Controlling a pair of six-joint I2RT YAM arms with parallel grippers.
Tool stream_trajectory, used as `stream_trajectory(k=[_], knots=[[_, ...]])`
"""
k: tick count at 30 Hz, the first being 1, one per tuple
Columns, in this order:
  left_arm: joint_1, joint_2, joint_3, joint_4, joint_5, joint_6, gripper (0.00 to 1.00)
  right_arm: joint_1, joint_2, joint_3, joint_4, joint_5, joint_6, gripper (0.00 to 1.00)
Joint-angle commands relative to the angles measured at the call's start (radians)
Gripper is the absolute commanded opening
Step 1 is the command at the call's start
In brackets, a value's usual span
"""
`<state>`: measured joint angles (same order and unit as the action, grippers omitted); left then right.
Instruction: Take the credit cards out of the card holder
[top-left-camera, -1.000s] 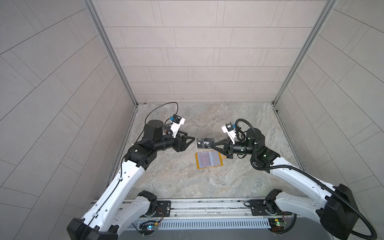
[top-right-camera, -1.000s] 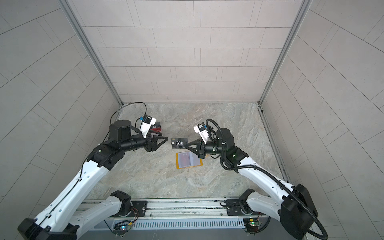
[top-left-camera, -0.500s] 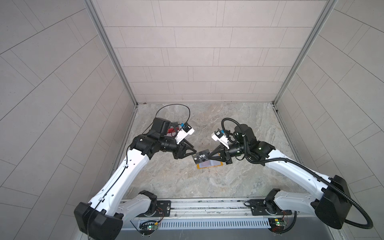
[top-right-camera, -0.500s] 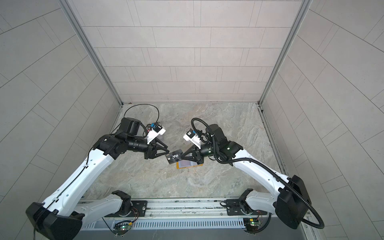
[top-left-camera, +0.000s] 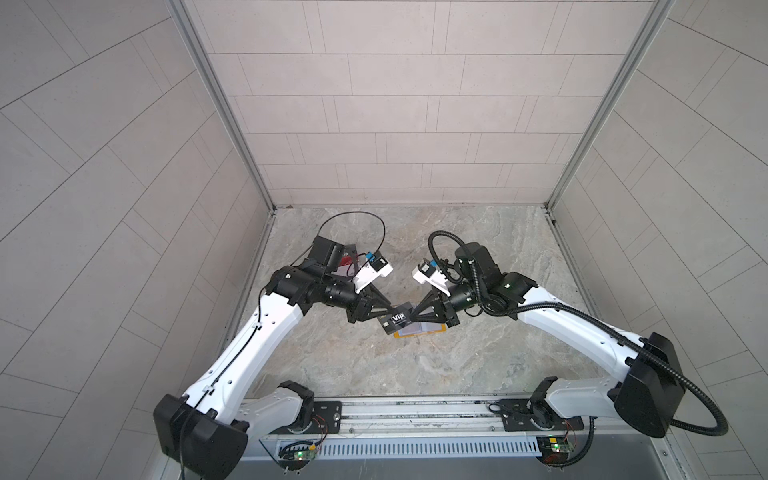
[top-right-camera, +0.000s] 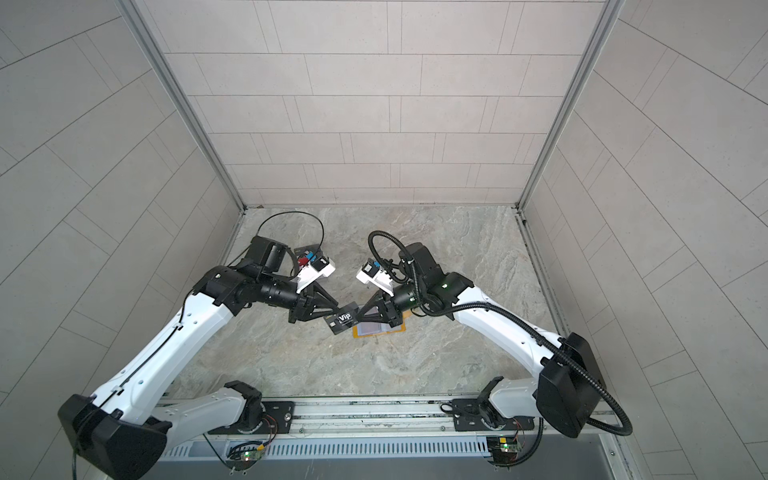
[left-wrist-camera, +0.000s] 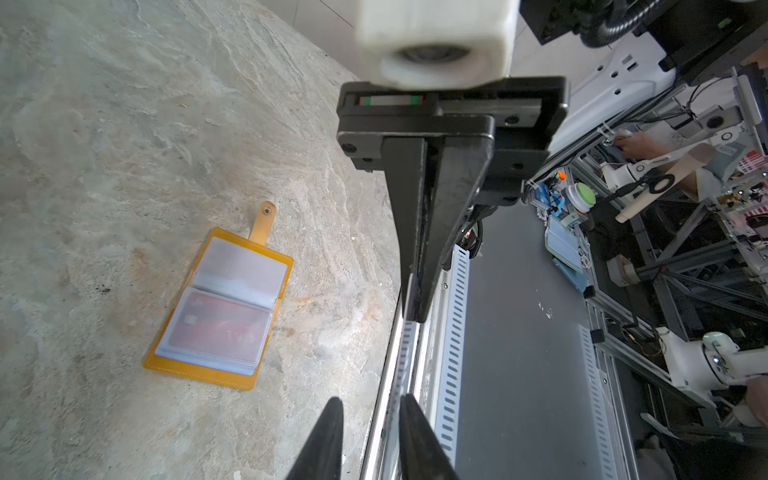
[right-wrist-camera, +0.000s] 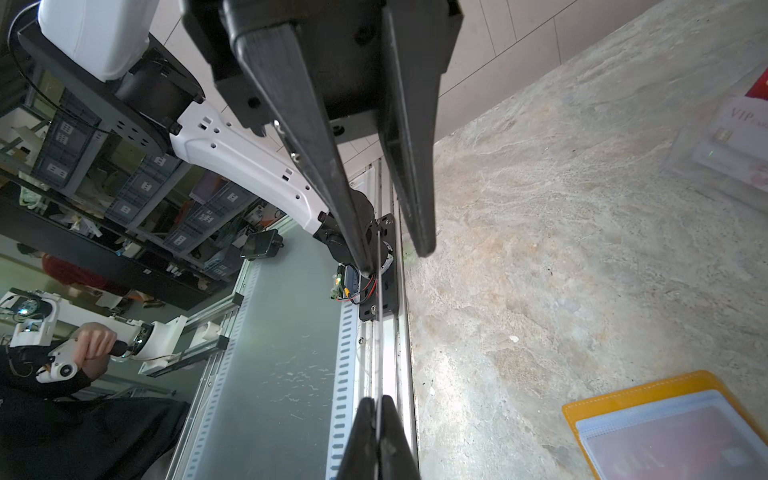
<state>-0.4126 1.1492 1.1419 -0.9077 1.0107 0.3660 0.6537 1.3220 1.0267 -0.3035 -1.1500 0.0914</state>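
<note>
1. Card in mid-air: the dark grey "Vip" card (top-left-camera: 397, 320) hangs tilted above the card holder (top-left-camera: 424, 331). It is clear of the holder and over the end nearest the left arm, with its lettered face up.
2. The right pincer (top-left-camera: 415, 318) reaches in over the card holder and is clamped on the near edge of the grey card. In the right wrist view its tips press together with the card's thin edge between them.
3. The left pincer (top-left-camera: 390, 309) comes in from the side away from the card holder. Its jaws stand narrowly apart and straddle the card's opposite edge. One finger (right-wrist-camera: 311, 166) lies just beside the card, but I cannot tell whether it touches.
4. The card holder lies open and flat on the worktop (top-left-camera: 457, 249), below the right pincer. Its snap-button tab (left-wrist-camera: 262, 220) rests on the stone beside it.
5. A red card (left-wrist-camera: 218, 330) sits inside the top clear sleeve of the card holder, on the half away from the tab.
6. A clear stand (right-wrist-camera: 723, 141) stands well apart from the card holder, beyond the left arm toward the back wall. It shows a white card (right-wrist-camera: 744, 120) lettered "VIP".
</note>
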Motion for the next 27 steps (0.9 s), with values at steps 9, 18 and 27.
stream_trajectory(k=[9,18,27], knots=[[-0.035,0.027,0.056,-0.085,0.021,0.074,0.15,0.006,0.028,0.032,-0.006,-0.059,-0.064,0.00],[-0.052,0.041,0.077,-0.110,-0.022,0.085,0.00,0.006,0.027,0.022,0.004,-0.046,-0.070,0.00],[-0.028,-0.016,0.059,-0.021,-0.318,0.002,0.00,-0.006,-0.046,-0.050,0.002,0.166,-0.088,0.51]])
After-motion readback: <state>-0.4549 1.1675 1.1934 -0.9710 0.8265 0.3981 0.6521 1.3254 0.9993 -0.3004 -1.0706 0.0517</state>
